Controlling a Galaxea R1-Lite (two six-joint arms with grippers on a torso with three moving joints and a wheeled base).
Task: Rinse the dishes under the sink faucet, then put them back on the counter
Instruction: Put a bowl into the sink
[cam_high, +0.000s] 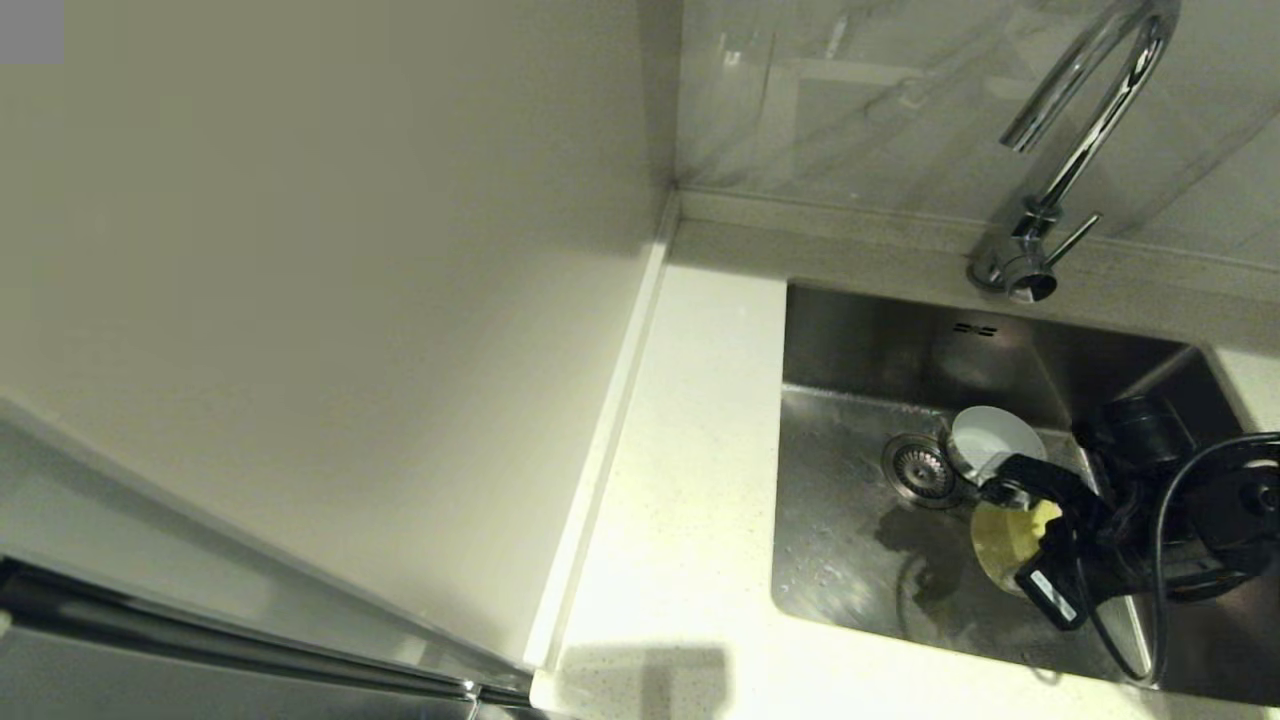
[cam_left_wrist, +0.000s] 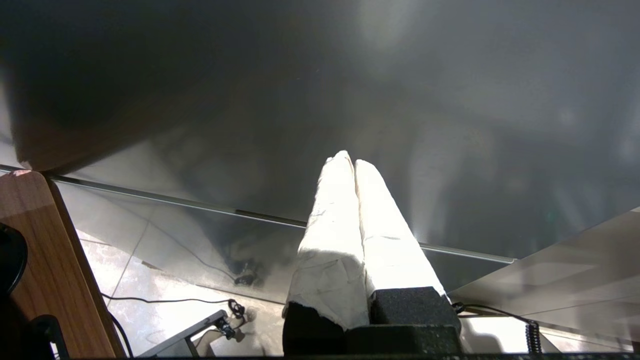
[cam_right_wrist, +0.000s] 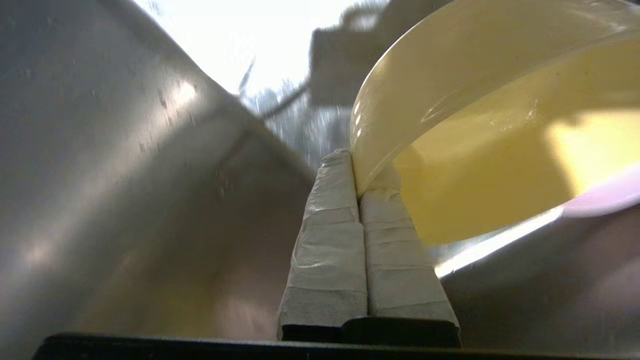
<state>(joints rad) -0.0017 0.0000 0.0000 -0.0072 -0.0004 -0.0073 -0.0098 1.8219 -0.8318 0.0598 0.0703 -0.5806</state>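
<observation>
I can read no text, brand or number anywhere in my three feeds; the only candidate is a small white label (cam_high: 1052, 592) on the right gripper's (cam_high: 1010, 500) black body, down in the sink (cam_high: 850, 560); it may carry print, but from the head camera I cannot make out a single character on it.

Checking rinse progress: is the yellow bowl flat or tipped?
Tipped: the right end effector pinches the yellow bowl by its rim, tilted, inside the sink.
</observation>
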